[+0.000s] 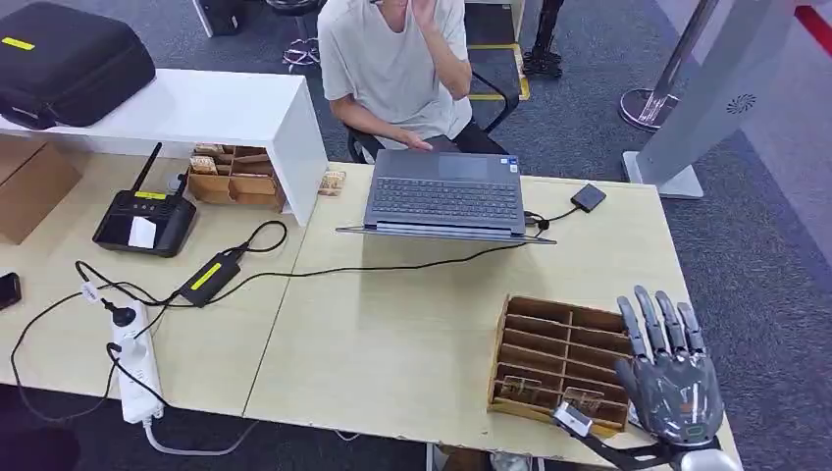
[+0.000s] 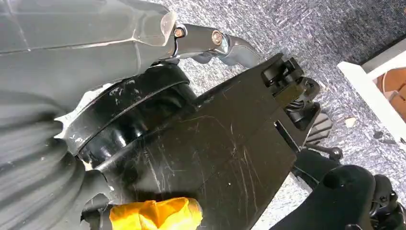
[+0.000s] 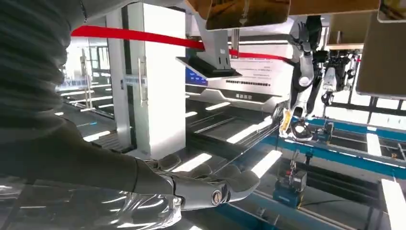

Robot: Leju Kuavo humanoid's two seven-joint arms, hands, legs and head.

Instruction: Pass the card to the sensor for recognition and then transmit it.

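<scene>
Here the right hand (image 1: pixel 672 378) hovers over the table's front right corner, fingers stretched apart and holding nothing, just beside the wooden slotted card rack (image 1: pixel 559 361). Cards (image 1: pixel 583 397) stand in the rack's front row, near the table's front edge. The step looks like the opening reach, no card yet taken. Next the fingers need to drop and pinch one card, then carry it to the black card reader (image 1: pixel 145 220) well apart on the left table. The left hand is open and still.
</scene>
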